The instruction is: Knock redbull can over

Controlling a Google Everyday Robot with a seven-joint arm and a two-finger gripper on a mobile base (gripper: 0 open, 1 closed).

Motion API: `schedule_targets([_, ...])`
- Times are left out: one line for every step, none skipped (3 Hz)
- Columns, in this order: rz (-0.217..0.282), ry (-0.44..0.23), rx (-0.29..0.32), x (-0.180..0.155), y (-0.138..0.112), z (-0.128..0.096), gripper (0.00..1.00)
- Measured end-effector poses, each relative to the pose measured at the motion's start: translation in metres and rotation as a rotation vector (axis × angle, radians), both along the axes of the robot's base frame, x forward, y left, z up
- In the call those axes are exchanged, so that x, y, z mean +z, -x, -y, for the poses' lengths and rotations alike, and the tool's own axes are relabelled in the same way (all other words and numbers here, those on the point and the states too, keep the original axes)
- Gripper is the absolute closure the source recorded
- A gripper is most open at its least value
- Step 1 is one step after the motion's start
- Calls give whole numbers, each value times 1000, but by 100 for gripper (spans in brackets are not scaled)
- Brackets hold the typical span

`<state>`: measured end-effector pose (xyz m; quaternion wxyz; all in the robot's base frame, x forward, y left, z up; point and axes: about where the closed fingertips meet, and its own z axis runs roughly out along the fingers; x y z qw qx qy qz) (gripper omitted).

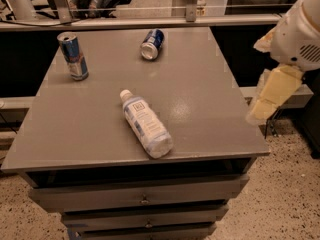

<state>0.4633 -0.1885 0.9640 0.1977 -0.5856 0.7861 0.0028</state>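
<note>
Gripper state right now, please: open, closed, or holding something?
Gripper: open. It hangs beside the right edge of the table, far from the upright redbull can.

Glossy metal redbull can (pixel 73 56) at 10 o'clock; smooth clear plastic bottle (pixel 146 124); faintly shiny grey tabletop (pixel 200 84); pale matt gripper (pixel 261 109) at 3 o'clock.

Redbull can (pixel 73 55) was blue-silver, red mark; bottle (pixel 146 124) clear, white cap; bench (pixel 200 84) grey; end effector (pixel 263 105) cream, at 3 o'clock.
</note>
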Motion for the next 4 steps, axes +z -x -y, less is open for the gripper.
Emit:
schedule_targets([5, -166, -16, -13, -31, -47, 0])
schedule_targets([29, -378, -26, -8, -57, -109, 0])
schedule_targets([62, -417, -30, 1, -64, -118, 0])
schedule_targets([59, -415, -29, 1, -64, -118, 0])
